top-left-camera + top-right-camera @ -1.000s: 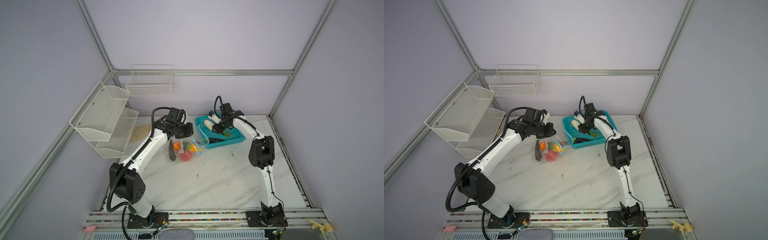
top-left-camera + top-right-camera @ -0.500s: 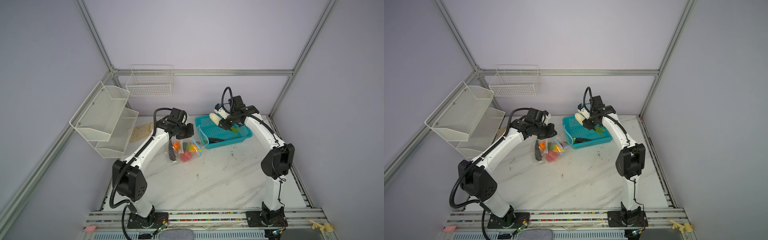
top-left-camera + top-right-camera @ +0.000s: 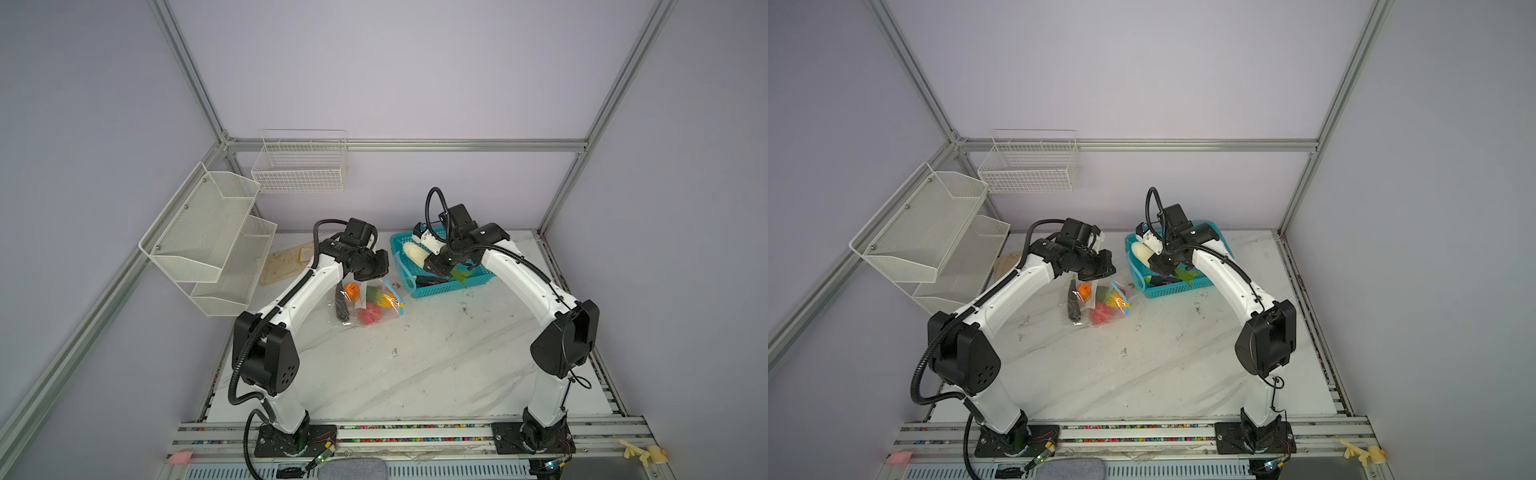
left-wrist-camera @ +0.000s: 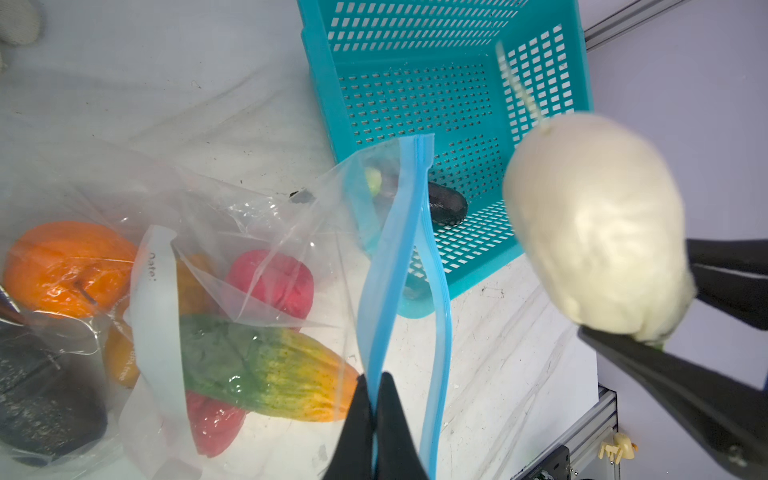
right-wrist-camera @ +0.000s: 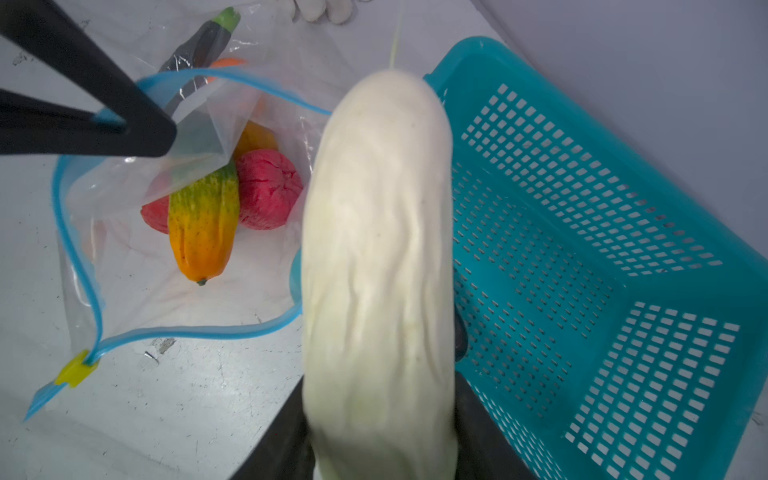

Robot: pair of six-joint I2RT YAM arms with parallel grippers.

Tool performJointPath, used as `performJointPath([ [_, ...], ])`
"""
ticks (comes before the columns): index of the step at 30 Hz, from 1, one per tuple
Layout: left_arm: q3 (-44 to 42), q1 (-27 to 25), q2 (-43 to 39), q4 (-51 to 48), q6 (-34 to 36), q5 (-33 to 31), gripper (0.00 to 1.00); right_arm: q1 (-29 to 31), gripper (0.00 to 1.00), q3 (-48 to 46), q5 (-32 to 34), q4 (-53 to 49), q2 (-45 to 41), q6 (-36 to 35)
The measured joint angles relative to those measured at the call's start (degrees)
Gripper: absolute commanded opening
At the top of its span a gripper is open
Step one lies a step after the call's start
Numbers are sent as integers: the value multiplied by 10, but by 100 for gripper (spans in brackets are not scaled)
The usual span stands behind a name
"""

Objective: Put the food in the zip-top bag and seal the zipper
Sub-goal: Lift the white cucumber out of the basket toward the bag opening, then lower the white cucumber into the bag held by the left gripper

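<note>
The right arm has lifted out of the teal plastic basket with holes [image 5: 602, 199] and swung toward the bag. Its right fingers [image 5: 278, 453] squeeze the thick end of a long white toy radish [image 5: 378, 249]. The radish hangs in the air over the basket's edge, just beside the open mouth of the big clear crinkly zip-top bag [image 4: 257, 208]. The left fingers [image 4: 392, 419] are pinched shut on the light blue zipper strip [image 5: 187, 332] and hold the mouth up. The small yellow slider [image 5: 77, 370] sits at one end. The radish looks light, a bit squishy and smooth, so it could slip; gripping the thick end seems best. The bag is thin and floppy, so its stiffer blue strip is the place to hold. Inside the bag, on the white marble bench [image 3: 415, 365], lie a round orange fruit [image 4: 66, 266], a pink-red ball [image 4: 270, 282], a long green-and-yellow fruit [image 4: 266, 370], a red piece [image 4: 212, 424] and a dark eggplant [image 4: 41, 395]. Another dark eggplant piece [image 4: 446, 205] waits in the basket.
</note>
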Motion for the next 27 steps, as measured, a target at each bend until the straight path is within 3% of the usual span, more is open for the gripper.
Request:
performJointPath([
  [27,3,0,0,-2,0,2,0,52,46,16,0,-41,24,10],
])
